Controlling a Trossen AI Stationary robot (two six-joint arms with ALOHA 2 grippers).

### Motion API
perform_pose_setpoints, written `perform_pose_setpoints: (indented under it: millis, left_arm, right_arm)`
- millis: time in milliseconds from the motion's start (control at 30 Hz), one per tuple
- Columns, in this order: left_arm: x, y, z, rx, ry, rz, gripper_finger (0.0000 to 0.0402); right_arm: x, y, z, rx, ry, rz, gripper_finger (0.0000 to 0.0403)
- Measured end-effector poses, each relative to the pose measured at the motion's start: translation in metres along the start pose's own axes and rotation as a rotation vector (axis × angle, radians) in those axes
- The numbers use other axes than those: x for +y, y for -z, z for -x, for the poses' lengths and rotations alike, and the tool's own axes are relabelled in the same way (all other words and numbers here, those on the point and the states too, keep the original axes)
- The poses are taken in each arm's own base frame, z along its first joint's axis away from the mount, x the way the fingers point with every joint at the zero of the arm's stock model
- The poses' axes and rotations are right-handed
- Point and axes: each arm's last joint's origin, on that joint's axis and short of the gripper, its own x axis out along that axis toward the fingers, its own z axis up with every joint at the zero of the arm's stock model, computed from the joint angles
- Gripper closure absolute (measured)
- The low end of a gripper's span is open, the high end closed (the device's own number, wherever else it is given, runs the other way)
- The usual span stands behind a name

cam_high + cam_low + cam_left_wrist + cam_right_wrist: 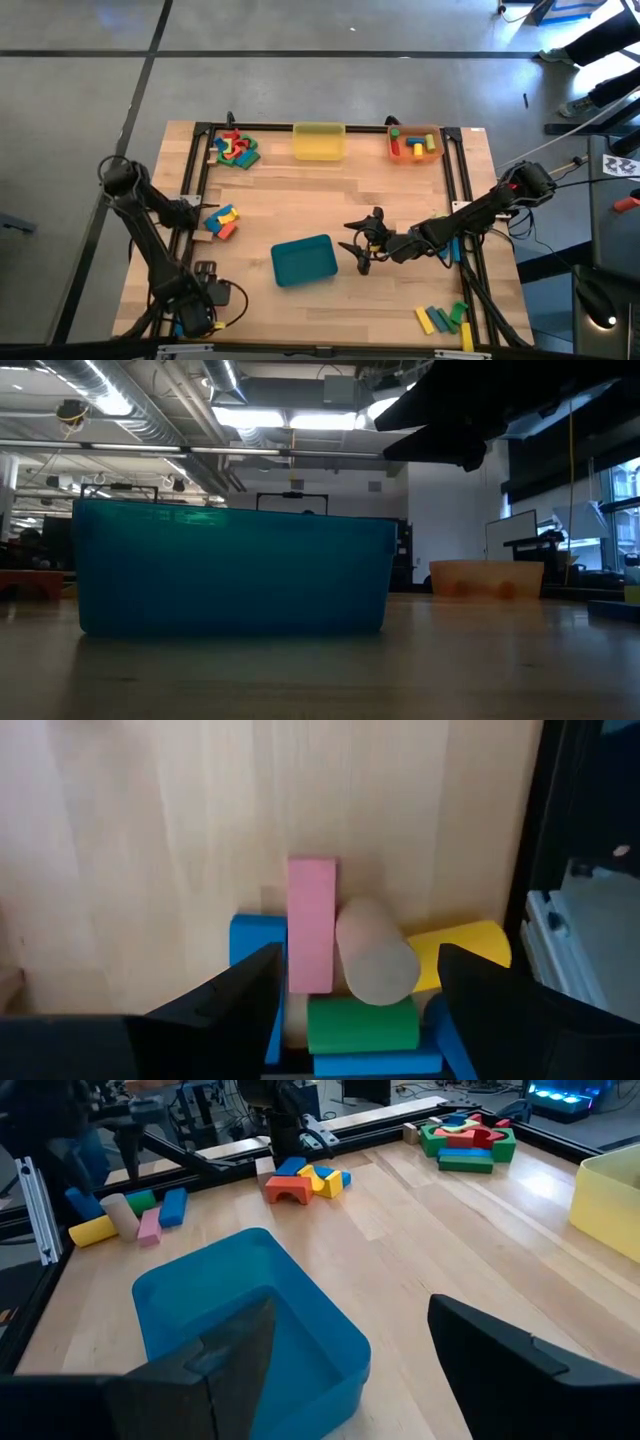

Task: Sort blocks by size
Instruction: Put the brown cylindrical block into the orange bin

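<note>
Blocks, high view: loose clusters of blocks lie at the table's far-left corner, by its left edge and at its near-right corner; a few more sit in the orange tray at the far-right corner, beside the yellow tray on the far edge.
Right gripper, high view: right gripper hangs mid-table, fingers spread wide and empty, just beside the teal tray.
Left gripper, high view: left gripper moves, open and pointing straight down, over the blocks at the near-left corner.
Low view: the teal tray's wall fills the frame, a dark arm above it; the orange tray shows far behind.
Left wrist view: open, empty fingers frame a pink bar, tan cylinder, yellow cylinder and green block.
Right wrist view: wide fingers point across toward the empty teal tray.
Doing it well: likely the pick-up stage; choose one block at a cluster's edge, straddle its narrow sides, and lift clear without nudging neighbours.
</note>
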Motion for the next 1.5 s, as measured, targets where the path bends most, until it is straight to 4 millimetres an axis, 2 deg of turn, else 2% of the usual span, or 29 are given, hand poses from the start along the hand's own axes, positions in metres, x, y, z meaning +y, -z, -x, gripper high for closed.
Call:
perform_pose_setpoints:
  millis: [500,633,900,1133,1267,1500]
  left_arm:
    - [-0.014,0.005,-0.031,0.058,-0.065,-0.087,0.0155]
    - [-0.015,0.005,-0.034,0.069,-0.070,-0.097,0.0183]
    - [-0.014,0.005,-0.032,0.068,-0.064,-0.133,0.0278]
    - [-0.014,0.005,-0.032,0.074,-0.057,-0.169,0.0284]
    - [-0.011,0.002,-0.023,0.080,-0.057,-0.158,0.0284]
    - [-0.001,-0.011,0.019,-0.011,-0.021,-0.134,0.0284]
  right_arm:
    - [0.000,0.000,0.000,0.000,0.000,0.001,0.0136]
    - [0.000,0.000,0.000,0.000,0.000,0.000,0.0136]
    - [0.000,0.000,0.000,0.000,0.000,0.003,0.0136]
    - [0.000,0.000,0.000,0.000,0.000,0.003,0.0136]
    - [0.000,0.000,0.000,0.001,0.000,0.004,0.0136]
    - [0.001,0.000,0.000,0.005,-0.014,0.002,0.0136]
